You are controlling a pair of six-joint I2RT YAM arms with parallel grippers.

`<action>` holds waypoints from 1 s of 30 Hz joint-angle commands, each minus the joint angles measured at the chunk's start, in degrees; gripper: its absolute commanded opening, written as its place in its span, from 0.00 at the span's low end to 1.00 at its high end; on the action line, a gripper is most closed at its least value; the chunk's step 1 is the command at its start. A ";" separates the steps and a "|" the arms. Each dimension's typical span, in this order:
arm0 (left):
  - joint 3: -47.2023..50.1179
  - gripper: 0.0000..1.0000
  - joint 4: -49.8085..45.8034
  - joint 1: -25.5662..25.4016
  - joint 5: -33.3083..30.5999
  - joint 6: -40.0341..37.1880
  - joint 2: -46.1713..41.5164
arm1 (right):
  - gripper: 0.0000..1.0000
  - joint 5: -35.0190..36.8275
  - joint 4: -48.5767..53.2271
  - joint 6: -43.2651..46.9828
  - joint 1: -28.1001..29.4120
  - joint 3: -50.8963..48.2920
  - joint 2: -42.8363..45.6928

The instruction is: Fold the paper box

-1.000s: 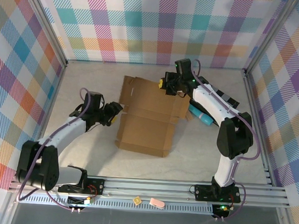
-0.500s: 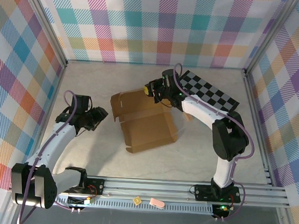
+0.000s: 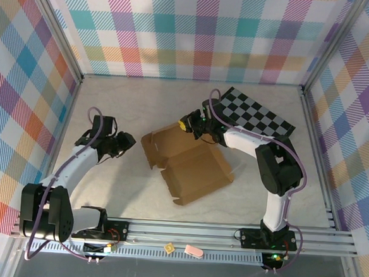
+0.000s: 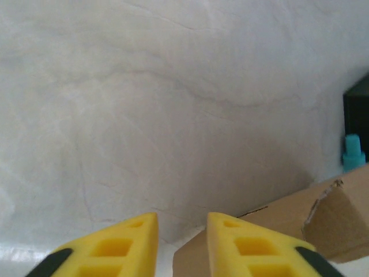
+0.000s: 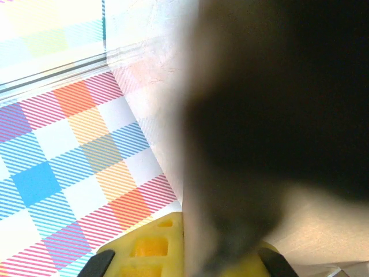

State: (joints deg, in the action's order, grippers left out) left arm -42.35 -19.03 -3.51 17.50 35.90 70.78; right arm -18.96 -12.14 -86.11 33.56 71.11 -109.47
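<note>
Right gripper (image 3: 187,122) is reaching in from the right side in the overhead view, jaws pressed together at the far edge of the paper box (image 3: 192,167), apparently pinching a flap there. The left gripper (image 3: 126,141) is hovering near the box's left side, apart from it. The box is lying skewed mid-table, close to the checkered board (image 3: 256,112), with its far edge held up by the right gripper. On the left wrist camera the jaws are standing a narrow gap apart with nothing between them, brown cardboard (image 4: 277,222) just ahead on the pale table (image 4: 173,86). On the right wrist camera a dark blur (image 5: 259,115) is sitting between the yellow tips, too close to read. My call: early going, with the walls not standing, tabs untucked and lid unclosed.
</note>
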 commanded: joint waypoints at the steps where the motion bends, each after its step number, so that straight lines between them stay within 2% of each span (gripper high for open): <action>1: 2.99 0.25 9.77 -0.20 5.78 -7.49 0.44 | 0.00 -1.49 -6.06 1.84 -0.32 -0.44 -1.23; 8: 9.18 0.30 18.21 -1.23 8.73 -9.52 -0.60 | 0.00 -2.38 -16.08 1.90 -0.58 -1.12 -2.44; 14: 11.23 0.32 23.04 -2.39 6.07 -11.87 -1.90 | 0.00 -4.90 -20.05 3.81 -1.05 -1.31 -3.91; 23: 11.16 0.34 24.35 -4.69 4.35 -15.65 -0.04 | 0.00 -12.49 -33.42 5.80 -3.64 -8.08 -5.58; 30: 12.99 0.34 24.90 -7.06 3.44 -16.30 -2.32 | 0.00 -16.28 -36.03 7.76 -4.62 -12.00 -5.49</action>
State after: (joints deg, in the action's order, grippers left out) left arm -30.20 4.40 -9.32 21.63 21.50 70.06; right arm -32.25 -44.18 -81.14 29.02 61.25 -113.86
